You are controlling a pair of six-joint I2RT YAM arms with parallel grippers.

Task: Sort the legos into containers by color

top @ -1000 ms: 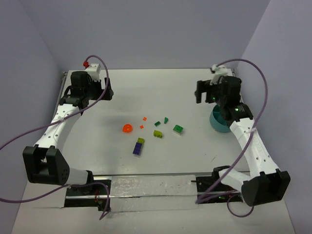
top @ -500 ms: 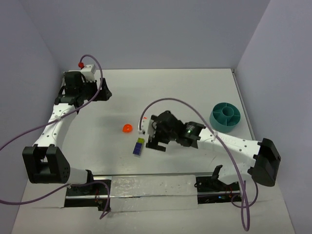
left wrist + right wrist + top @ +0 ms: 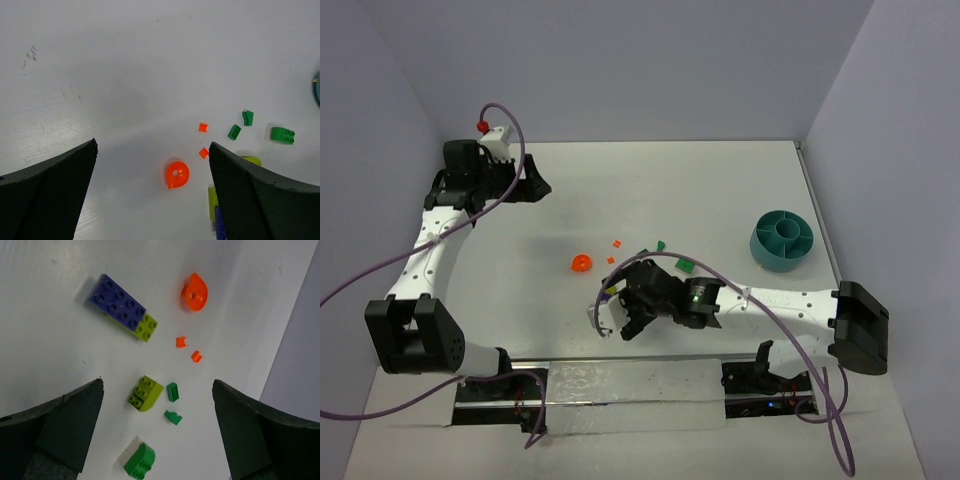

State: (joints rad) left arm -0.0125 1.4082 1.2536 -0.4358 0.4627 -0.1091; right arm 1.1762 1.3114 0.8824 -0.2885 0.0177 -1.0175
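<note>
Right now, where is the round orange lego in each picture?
Top view: the round orange lego sits left of centre, about halfway down.
Left wrist view: low in the picture, a little right of the middle.
Right wrist view: near the top, right of centre.
Shared landmark: two tiny orange bits lie close beside it in all three.

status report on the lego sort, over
Left gripper jaws open, far left. Right gripper jaws open over the legos, none held. Teal bowl at right, path clear.

Bright, even, diffuse light. Soft short shadows beside the bricks (image 3: pixel 122 307) in the right wrist view. White table (image 3: pixel 125 60) slightly washed out. Wrist views sharp.
</note>
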